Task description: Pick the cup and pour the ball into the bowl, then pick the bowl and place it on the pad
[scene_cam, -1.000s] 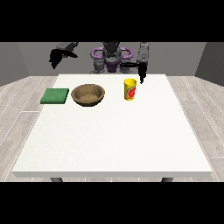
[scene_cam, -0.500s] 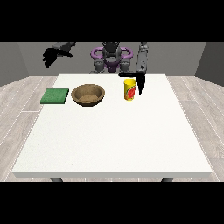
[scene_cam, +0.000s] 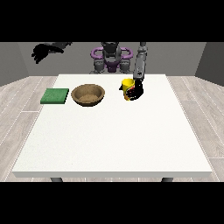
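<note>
Robot hand (scene_cam: 135,90) at view's right, now against cup (scene_cam: 127,89).

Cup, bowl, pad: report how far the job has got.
Done: nothing yet. The bowl stands on the table beside the green pad, not on it. In hand: the hand at the view's right is at the yellow cup, which is upright on the table. Left: lifting, pouring, moving the bowl. The other hand hangs raised.
</note>
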